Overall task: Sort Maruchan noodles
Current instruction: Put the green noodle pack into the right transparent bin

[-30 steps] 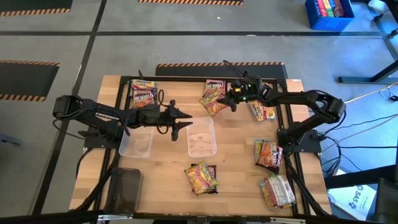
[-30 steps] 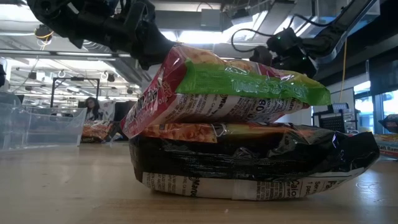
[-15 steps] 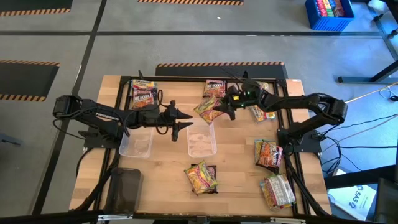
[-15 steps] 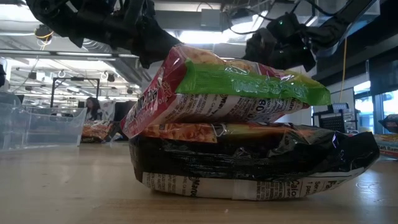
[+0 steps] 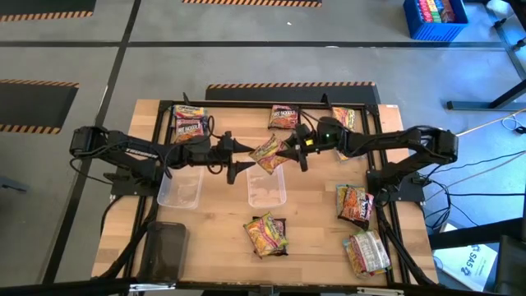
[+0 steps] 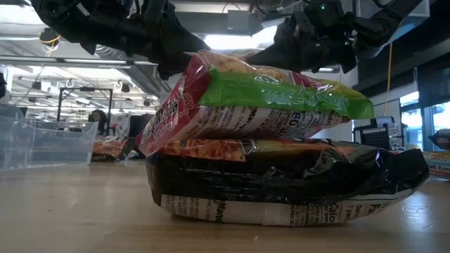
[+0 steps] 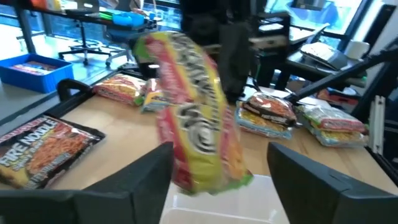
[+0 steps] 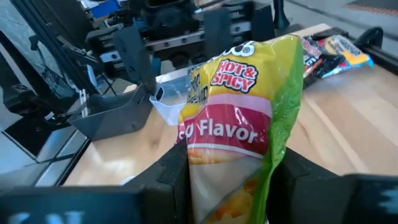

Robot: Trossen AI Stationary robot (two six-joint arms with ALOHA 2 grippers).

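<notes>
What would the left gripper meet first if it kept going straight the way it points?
Most likely the noodle packet that the right gripper holds up between the two arms. The left gripper has its fingers open facing it; the gap is hard to judge.

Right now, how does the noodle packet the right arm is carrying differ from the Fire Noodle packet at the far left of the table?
The carried packet is yellow and green with a red band, printed Hot & Spicy; the Fire Noodle packet is dark with orange noodles. The carried packet hangs above the clear tray, pinched in the right tool, while the Fire Noodle packet lies flat on the table, untouched. Both are flat, crinkly plastic ramen packets.
</notes>
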